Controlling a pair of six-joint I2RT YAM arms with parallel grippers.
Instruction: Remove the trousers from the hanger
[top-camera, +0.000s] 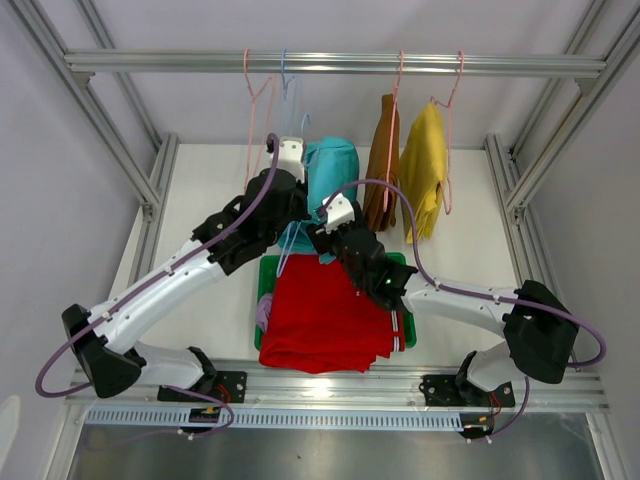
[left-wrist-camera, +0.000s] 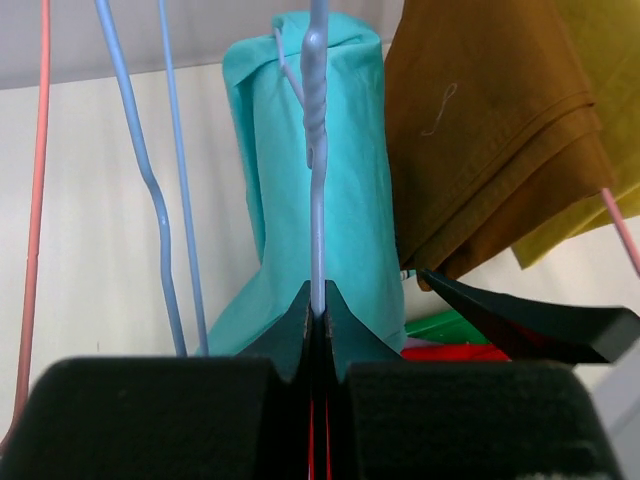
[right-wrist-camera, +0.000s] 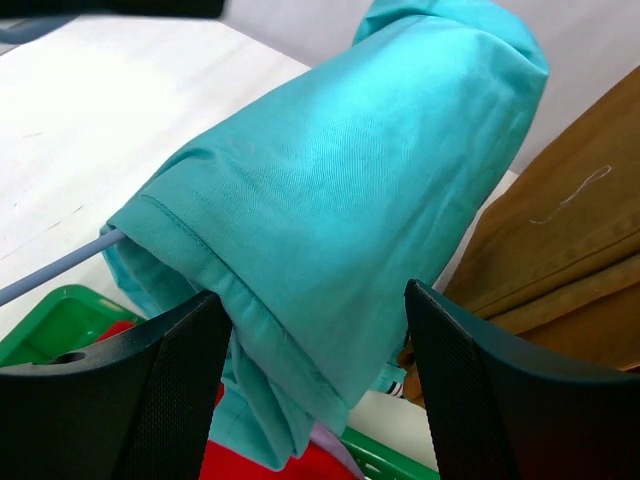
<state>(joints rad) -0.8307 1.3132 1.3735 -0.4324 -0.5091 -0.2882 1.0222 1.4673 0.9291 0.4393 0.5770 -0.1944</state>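
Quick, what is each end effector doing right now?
Left end effector: closed on the blue hanger.
Right end effector: open, fingers on either side of the teal trousers.

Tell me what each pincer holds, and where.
Left pincer: shut on the blue hanger, on its single wire near the twist. Right pincer: nothing held; it stands open around the teal trousers.

A white desk (top-camera: 195, 170) sits inside an aluminium frame (top-camera: 330, 385), with a horizontal rail (top-camera: 340, 64) across the top. Pale grey walls (top-camera: 60, 200) surround it under soft, even light.
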